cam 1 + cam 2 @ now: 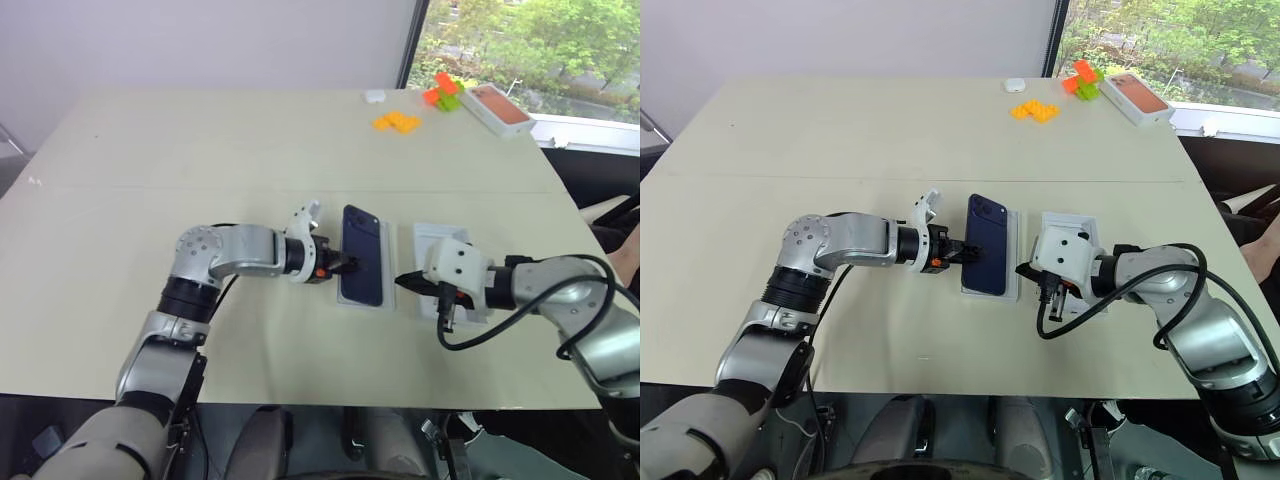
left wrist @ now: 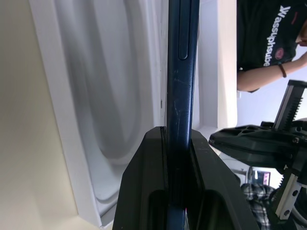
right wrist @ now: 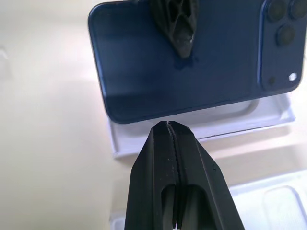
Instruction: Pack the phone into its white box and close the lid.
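The dark blue phone (image 1: 365,255) hangs just over a shallow white box (image 1: 390,300), back side up. My left gripper (image 1: 350,265) is shut on the phone's left long edge, and its fingers (image 2: 158,182) pinch that edge. Under the phone, the box's inside (image 2: 105,96) looks white with a long rounded recess. My right gripper (image 1: 405,281) is shut and empty, its tip (image 3: 168,125) close to the phone's right edge but not touching. It hovers over the lid (image 1: 440,240), a second shallow white piece lying just right of the box.
An orange-red-topped box (image 1: 497,108), orange blocks (image 1: 397,122), orange and green blocks (image 1: 442,92) and a small white object (image 1: 375,96) sit at the table's far right. A person in a black shirt (image 2: 268,43) is beyond the table's right side.
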`<state>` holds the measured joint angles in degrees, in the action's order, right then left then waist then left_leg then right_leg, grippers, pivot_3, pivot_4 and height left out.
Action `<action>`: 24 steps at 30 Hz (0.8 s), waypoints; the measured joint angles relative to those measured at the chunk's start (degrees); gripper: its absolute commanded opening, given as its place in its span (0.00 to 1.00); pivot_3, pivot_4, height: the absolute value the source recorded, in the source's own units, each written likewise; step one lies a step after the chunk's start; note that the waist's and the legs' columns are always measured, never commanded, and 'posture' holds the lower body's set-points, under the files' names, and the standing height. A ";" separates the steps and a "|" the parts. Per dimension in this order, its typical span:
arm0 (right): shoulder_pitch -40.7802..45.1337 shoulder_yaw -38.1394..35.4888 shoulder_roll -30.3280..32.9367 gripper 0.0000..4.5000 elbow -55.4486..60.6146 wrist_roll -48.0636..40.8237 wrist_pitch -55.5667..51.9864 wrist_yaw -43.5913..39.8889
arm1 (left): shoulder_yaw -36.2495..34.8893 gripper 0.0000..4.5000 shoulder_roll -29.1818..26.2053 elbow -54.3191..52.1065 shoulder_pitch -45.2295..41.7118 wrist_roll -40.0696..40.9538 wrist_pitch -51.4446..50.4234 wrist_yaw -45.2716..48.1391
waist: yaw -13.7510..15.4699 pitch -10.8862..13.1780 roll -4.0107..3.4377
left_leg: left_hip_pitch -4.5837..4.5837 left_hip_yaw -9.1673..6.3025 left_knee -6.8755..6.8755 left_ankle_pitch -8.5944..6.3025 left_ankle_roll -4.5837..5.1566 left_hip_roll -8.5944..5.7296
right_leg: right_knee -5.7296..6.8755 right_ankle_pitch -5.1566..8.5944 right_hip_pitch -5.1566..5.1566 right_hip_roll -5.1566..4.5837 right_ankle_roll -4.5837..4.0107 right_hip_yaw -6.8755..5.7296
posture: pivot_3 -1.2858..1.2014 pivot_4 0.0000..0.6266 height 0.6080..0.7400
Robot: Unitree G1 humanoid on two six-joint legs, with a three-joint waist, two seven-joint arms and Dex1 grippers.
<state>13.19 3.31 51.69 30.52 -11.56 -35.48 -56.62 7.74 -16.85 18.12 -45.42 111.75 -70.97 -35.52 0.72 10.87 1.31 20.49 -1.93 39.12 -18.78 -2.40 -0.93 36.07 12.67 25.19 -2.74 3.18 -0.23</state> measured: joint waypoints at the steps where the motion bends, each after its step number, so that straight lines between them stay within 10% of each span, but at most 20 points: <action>1: -0.08 -0.15 0.14 0.00 0.00 0.01 0.09 0.04 | 0.00 0.07 0.08 0.11 -0.02 0.00 0.01 0.00 | -0.01 0.00 0.00 | -0.01 0.00 0.00 0.01 -0.01 -0.02 | 0.00 0.00 0.00 0.00 0.00 0.01 | 0.52 0.24 1.00; 24: -1.50 -1.34 0.78 0.00 0.20 -0.56 0.45 1.70 | -2.48 0.07 4.37 6.67 -3.46 -10.46 -3.63 4.09 | 0.02 0.01 0.02 | -0.02 -0.04 0.00 0.05 -0.08 -0.11 | 0.02 0.01 -0.03 0.00 0.03 0.00 | 0.52 0.24 1.00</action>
<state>11.69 1.97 52.47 30.73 -12.12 -35.02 -54.92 5.26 -12.48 24.79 -48.88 101.30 -74.59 -31.43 0.75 10.88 1.33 20.47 -1.97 39.13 -18.74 -2.48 -1.04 36.09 12.67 25.16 -2.75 3.21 -0.23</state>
